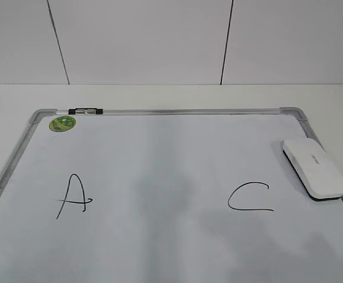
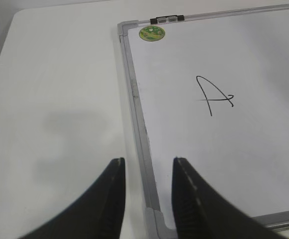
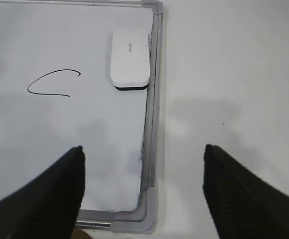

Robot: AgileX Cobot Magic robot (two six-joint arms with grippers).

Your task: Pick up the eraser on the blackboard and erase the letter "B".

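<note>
- Eraser [image 1: 313, 168]: lies flat at the blackboard's [image 1: 159, 247] right edge, near the far right corner, beside "C" [image 1: 250, 197].
- Left gripper [image 2: 148, 172]: partly parted, empty, over the board's near left corner.
- Right gripper [image 3: 143, 159]: spread wide, empty, above the near right corner.

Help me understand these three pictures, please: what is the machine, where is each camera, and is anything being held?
It is a robot with two arms, each ending in a two-fingered gripper. One picture looks at the table from the front; the other two come from cameras on the wrists. A board lies flat, with an A and a C written on it; no B shows. The eraser rests by the right edge. The left gripper hangs over the board's left frame, the right gripper over its right frame. Both are open and hold nothing.
</note>
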